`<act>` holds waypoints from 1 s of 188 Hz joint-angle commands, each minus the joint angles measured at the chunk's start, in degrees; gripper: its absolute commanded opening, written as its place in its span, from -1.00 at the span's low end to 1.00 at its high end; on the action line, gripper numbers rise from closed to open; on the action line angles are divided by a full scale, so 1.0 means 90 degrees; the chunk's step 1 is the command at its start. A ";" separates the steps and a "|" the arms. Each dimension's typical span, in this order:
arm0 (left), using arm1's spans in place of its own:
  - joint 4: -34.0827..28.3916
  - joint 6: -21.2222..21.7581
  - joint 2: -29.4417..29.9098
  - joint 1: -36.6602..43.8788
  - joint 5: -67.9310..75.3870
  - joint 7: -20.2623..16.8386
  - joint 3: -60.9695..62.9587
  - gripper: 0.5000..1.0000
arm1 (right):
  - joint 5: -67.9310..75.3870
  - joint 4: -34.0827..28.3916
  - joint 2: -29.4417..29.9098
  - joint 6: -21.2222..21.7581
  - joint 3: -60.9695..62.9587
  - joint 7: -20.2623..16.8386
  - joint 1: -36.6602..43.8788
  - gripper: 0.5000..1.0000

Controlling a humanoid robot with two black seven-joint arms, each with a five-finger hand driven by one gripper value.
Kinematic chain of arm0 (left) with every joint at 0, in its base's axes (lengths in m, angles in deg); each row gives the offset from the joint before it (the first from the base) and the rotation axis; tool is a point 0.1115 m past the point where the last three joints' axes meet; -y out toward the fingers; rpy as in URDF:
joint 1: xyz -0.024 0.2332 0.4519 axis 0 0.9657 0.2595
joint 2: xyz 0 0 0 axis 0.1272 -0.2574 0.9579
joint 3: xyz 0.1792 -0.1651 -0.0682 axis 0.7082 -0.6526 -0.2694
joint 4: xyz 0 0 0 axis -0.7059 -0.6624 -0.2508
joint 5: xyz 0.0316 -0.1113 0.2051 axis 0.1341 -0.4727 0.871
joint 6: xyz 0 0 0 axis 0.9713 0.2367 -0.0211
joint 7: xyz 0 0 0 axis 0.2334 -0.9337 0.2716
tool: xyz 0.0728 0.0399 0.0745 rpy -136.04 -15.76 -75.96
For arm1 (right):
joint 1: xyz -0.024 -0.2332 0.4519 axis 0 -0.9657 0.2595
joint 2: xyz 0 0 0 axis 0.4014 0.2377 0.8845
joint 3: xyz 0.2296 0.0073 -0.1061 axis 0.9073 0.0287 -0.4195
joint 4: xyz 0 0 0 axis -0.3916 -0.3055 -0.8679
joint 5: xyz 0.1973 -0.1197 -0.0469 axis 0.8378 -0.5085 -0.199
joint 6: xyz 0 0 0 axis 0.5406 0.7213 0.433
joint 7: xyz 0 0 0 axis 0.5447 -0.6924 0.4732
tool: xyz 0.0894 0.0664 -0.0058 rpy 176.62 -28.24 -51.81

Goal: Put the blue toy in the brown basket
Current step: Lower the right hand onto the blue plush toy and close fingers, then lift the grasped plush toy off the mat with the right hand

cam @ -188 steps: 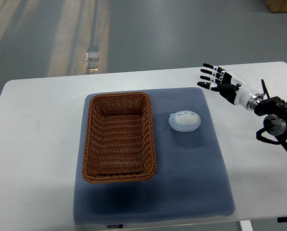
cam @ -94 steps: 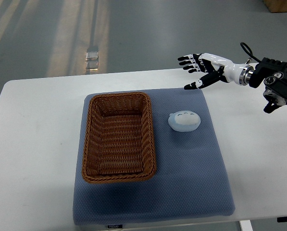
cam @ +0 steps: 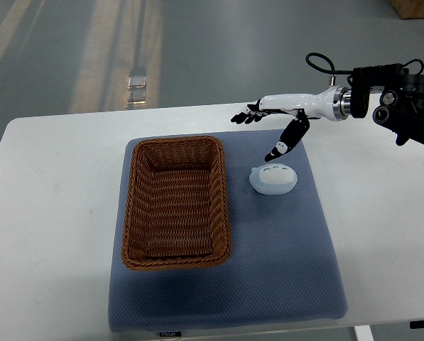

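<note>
A pale blue rounded toy (cam: 273,178) lies on the blue-grey mat (cam: 268,270), just right of the brown wicker basket (cam: 175,202), which holds nothing. My right hand (cam: 268,128) comes in from the right edge and hovers above and just behind the toy, fingers spread, thumb pointing down toward it. It holds nothing. The left arm is not in view.
The mat lies on a white table (cam: 48,213). The right forearm and its black wrist housing (cam: 396,103) reach over the table's far right corner. Grey floor lies beyond the far edge.
The right hand has swung left from the table's right side, to a spot above and behind the toy. The toy and basket have not moved.
</note>
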 commanded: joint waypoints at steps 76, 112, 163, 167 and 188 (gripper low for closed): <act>-0.0163 -0.0006 0.0000 0.0004 -0.0001 0.0012 0.0000 1.00 | -0.0528 -0.0139 0.0091 -0.0293 -0.0741 -0.0079 0.0016 0.60; -0.0153 -0.0006 0.0000 0.0004 -0.0001 0.0002 0.0000 1.00 | -0.0576 -0.0061 0.0091 -0.0479 -0.0907 -0.0148 -0.0140 0.52; -0.0153 -0.0006 0.0000 0.0004 -0.0001 0.0012 0.0000 1.00 | -0.0576 -0.0012 0.0179 -0.0498 -0.0917 -0.0177 -0.0326 0.38; -0.0153 -0.0006 0.0000 0.0004 -0.0001 0.0012 0.0000 1.00 | -0.0586 -0.0003 0.0199 -0.0498 -0.0917 -0.0177 -0.0355 0.38; -0.0153 -0.0006 0.0000 0.0004 0.0009 0.0012 0.0000 1.00 | -0.0635 0.0046 0.0218 -0.0615 -0.0956 -0.0226 -0.0414 0.33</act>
